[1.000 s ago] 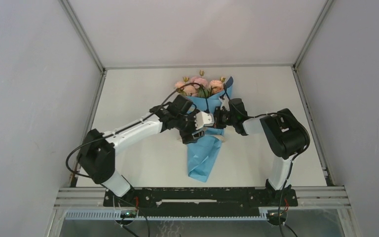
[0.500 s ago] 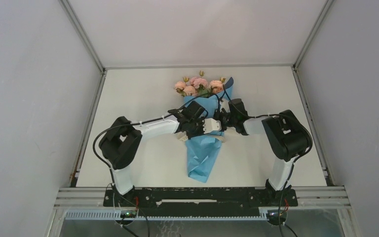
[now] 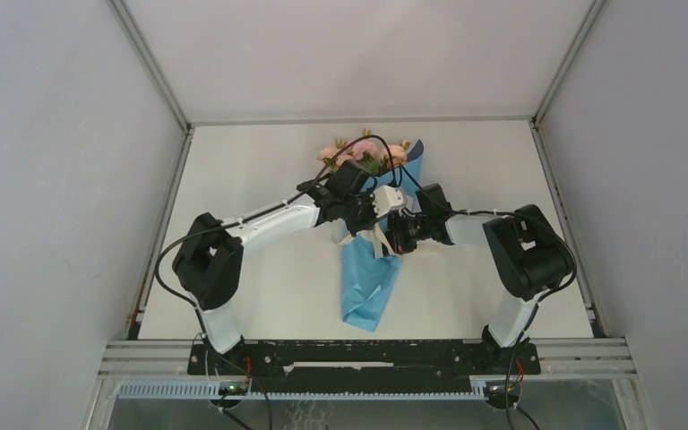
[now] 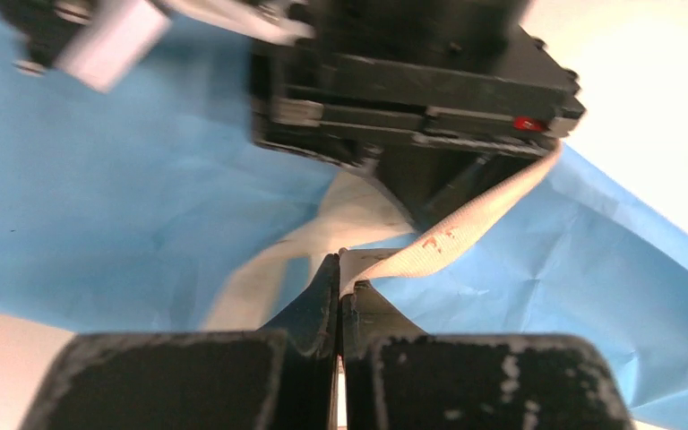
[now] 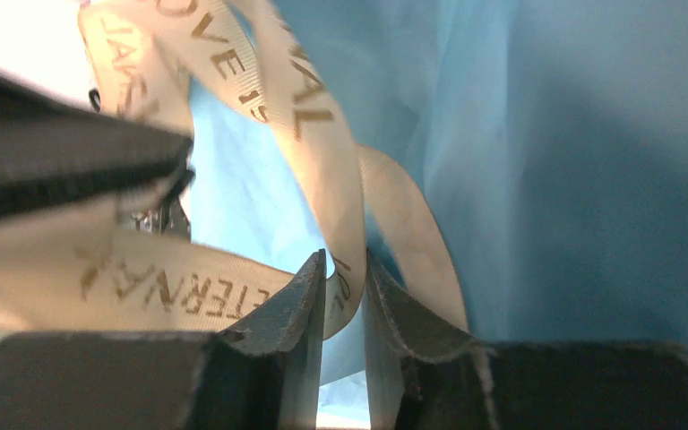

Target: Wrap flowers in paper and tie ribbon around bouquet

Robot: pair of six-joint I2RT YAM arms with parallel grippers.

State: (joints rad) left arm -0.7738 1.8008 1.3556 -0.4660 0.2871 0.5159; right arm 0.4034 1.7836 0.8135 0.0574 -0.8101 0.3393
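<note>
The bouquet lies in mid-table, a light blue paper point(image 3: 367, 287) cone with the pink flowers point(image 3: 358, 152) at its far end. The cream ribbon point(image 3: 376, 240) crosses the cone's middle. My left gripper point(image 3: 391, 202) reaches over the cone from the left. In the left wrist view the left gripper point(image 4: 340, 262) is shut on a ribbon point(image 4: 452, 233) end that runs up to the right. My right gripper point(image 3: 396, 236) comes in from the right. In its wrist view, the right gripper point(image 5: 345, 273) has its jaws slightly apart, with a printed ribbon point(image 5: 313, 98) loop passing loosely between them over the paper point(image 5: 591, 179).
The white table point(image 3: 260, 161) ends at grey walls on three sides. A metal rail point(image 3: 367, 354) with both arm bases runs along the near edge. The right arm's black housing fills the top of the left wrist view, close above the ribbon.
My left gripper swung in over the cone, closed on the ribbon and drew it toward the flowers. My right gripper let its jaws part and shifted nearer along the cone.
</note>
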